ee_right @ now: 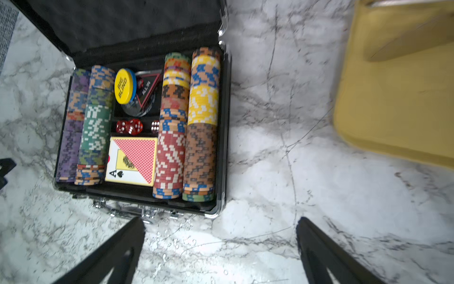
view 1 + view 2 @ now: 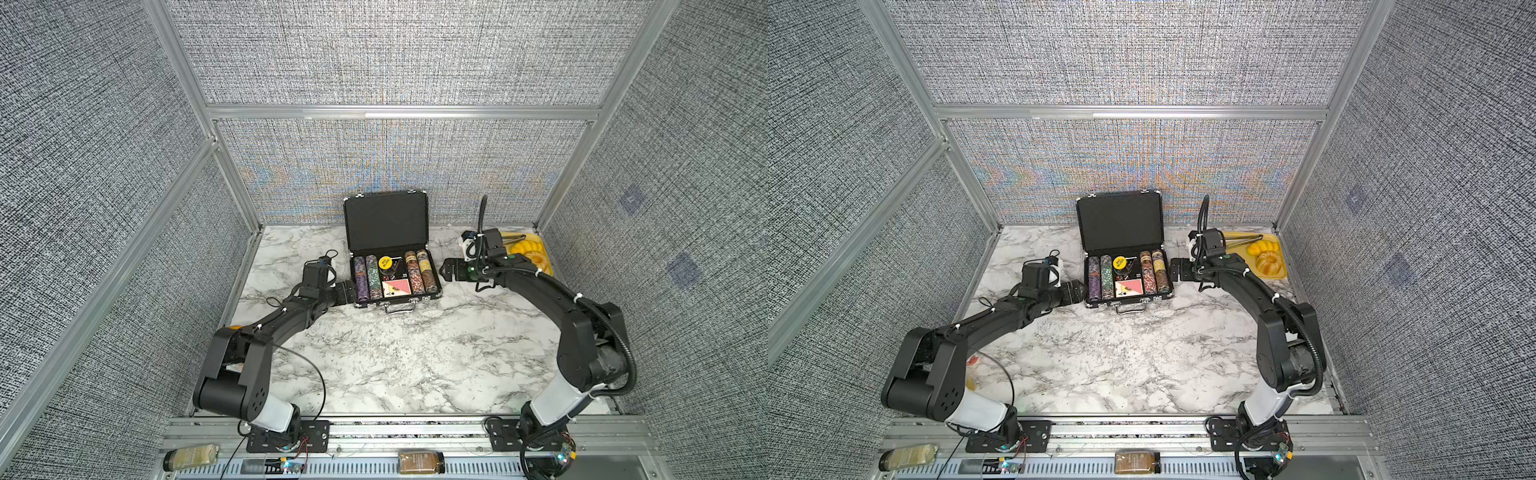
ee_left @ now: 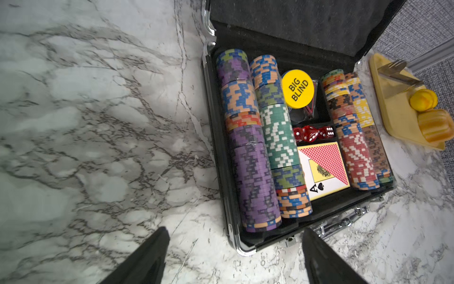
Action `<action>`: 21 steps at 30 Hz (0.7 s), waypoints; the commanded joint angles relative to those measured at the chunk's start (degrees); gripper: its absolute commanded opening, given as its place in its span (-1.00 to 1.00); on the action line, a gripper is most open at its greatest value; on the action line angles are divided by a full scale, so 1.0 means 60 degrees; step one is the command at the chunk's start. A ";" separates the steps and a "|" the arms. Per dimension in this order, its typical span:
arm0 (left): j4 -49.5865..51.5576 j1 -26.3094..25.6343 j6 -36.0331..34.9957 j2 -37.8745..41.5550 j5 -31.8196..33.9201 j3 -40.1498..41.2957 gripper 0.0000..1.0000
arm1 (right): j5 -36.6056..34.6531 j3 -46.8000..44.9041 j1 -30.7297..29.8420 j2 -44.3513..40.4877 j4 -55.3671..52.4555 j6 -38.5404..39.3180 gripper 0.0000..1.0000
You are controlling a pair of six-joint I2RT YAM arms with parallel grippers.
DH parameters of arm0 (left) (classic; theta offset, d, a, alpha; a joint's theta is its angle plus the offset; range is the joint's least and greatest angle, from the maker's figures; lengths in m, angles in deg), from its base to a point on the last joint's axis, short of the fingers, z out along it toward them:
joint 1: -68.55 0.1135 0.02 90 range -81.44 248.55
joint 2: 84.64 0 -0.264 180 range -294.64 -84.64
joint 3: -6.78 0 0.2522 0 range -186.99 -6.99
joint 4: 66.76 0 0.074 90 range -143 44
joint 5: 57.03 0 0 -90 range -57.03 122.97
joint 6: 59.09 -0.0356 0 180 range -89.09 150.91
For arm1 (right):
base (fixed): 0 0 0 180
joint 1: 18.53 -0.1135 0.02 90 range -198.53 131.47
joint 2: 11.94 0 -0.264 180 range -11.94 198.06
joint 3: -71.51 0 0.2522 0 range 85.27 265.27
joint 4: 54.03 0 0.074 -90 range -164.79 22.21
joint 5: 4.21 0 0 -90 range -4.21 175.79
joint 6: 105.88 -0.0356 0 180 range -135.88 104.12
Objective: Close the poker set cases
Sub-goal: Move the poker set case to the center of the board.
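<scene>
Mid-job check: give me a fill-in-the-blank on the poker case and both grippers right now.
The poker case has its lid ____.
The yellow disc inside reads BIG ____.
The card deck shows an ace of ____.
The left gripper and right gripper both stand ____, holding nothing.
Missing: open; BLIND; spades; open.

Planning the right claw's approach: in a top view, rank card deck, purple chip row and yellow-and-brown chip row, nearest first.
1. yellow-and-brown chip row, on the case side beside the right claw.
2. card deck, middle, near the handle.
3. purple chip row, opposite side.
</scene>
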 commanded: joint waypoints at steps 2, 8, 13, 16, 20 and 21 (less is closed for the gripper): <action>0.0806 -0.0092 0.0024 -0.0506 -0.0272 -0.0584 0.59 | 0.0360 0.0361 -0.0122 0.0362 -0.1007 -0.0236 0.95; 0.1229 -0.0111 -0.0001 -0.1090 0.0076 -0.1035 0.39 | 0.0433 0.0835 -0.0210 0.1146 -0.1418 -0.0383 0.62; 0.1440 -0.0140 0.0008 -0.1499 0.0227 -0.1338 0.26 | 0.0196 0.1113 -0.0280 0.1623 -0.1518 -0.0499 0.44; 0.1491 -0.0140 0.0009 -0.1652 0.0291 -0.1447 0.20 | -0.0011 0.1204 -0.0304 0.1799 -0.1452 -0.0617 0.38; 0.1666 -0.0155 -0.0019 -0.1859 0.0373 -0.1631 0.11 | -0.0090 0.1309 -0.0294 0.2070 -0.1214 -0.0721 0.33; 0.1699 -0.0166 -0.0027 -0.1901 0.0399 -0.1679 0.09 | -0.0105 0.1393 -0.0307 0.2175 -0.1222 -0.0734 0.29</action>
